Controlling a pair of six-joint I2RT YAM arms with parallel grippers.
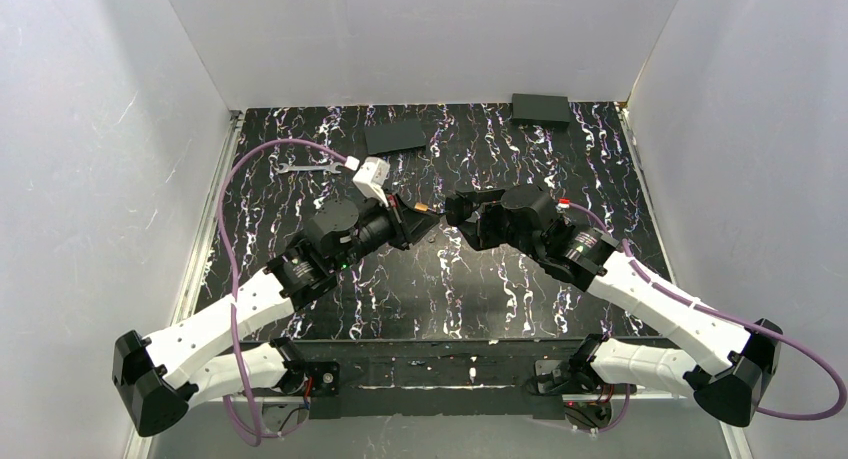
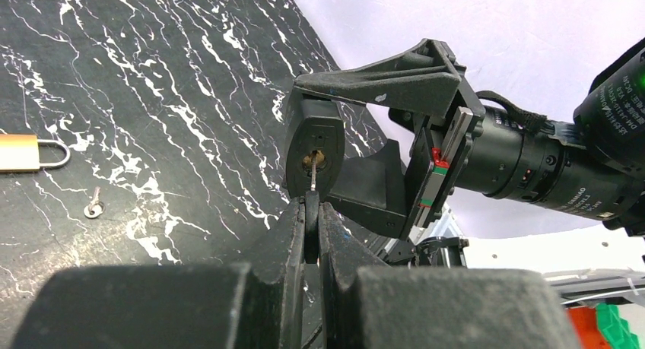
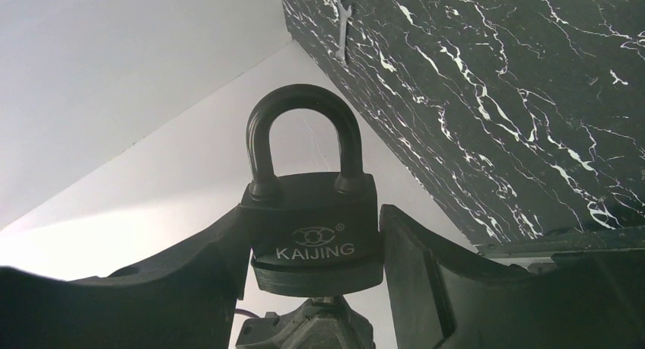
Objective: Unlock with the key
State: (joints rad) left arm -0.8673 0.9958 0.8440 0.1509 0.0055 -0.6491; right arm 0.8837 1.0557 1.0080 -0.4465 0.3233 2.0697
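Left jaws pinch key (image 2: pixel 312 183), right jaws clamp padlock (image 3: pixel 315 227), above marbled table (image 1: pixel 500 289), white walls (image 1: pixel 420 39).

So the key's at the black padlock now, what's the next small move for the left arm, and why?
Probably ease the left gripper forward to seat the key deeper in the black padlock before any turn. Its tip is in the keyway, but bare blade shows between lock and key head, and the shackle sits closed in the right gripper's grip.
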